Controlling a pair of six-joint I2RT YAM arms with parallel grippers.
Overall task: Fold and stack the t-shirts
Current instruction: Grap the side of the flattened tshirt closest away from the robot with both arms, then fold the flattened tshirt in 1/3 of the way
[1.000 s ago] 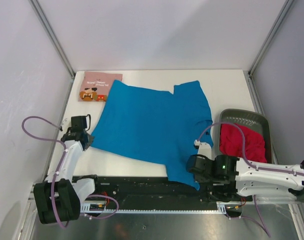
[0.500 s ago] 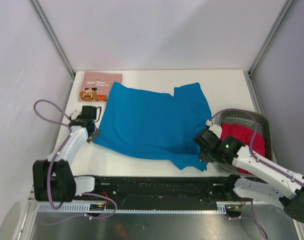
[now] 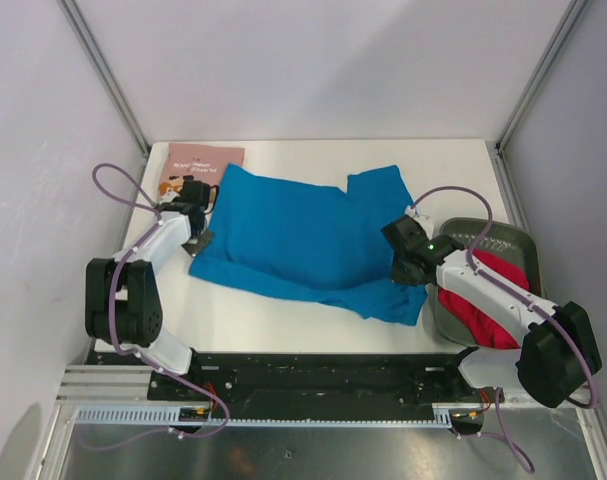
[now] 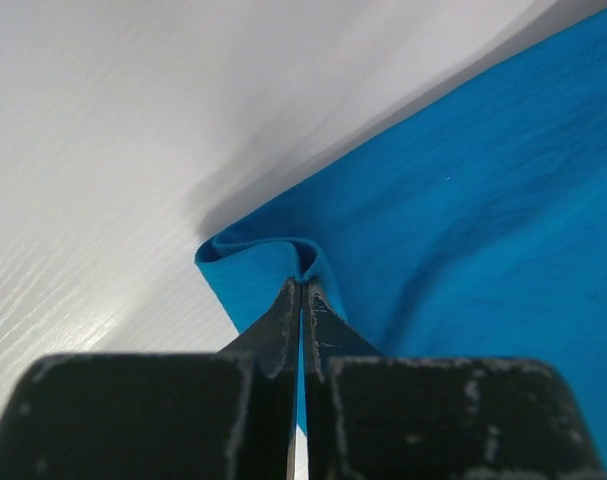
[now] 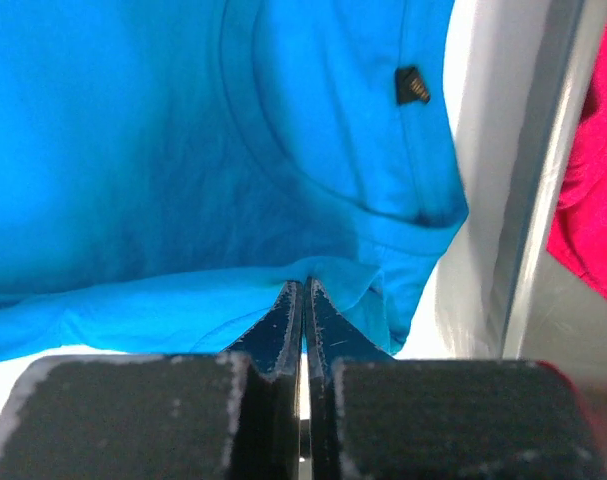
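A bright blue t-shirt [image 3: 303,235] lies across the middle of the white table, its near part turned up and over. My left gripper [image 3: 199,240] is shut on the shirt's left edge [image 4: 283,260], pinching a small fold. My right gripper [image 3: 401,272] is shut on the shirt's right edge [image 5: 323,275], near the collar with its small dark label [image 5: 413,86]. A folded dusty pink t-shirt [image 3: 195,165] with cartoon print lies at the back left. A red t-shirt [image 3: 488,300] lies in the basket and shows in the right wrist view [image 5: 588,220].
A dark grey plastic basket [image 3: 513,240] stands at the right edge of the table, close beside my right arm; its rim [image 5: 543,170] shows in the right wrist view. Metal frame posts rise at the back corners. White walls enclose the table.
Both grippers have moved away from me toward the back, carrying the blue shirt's near edge up and over. The shirt now covers less of the table's front.
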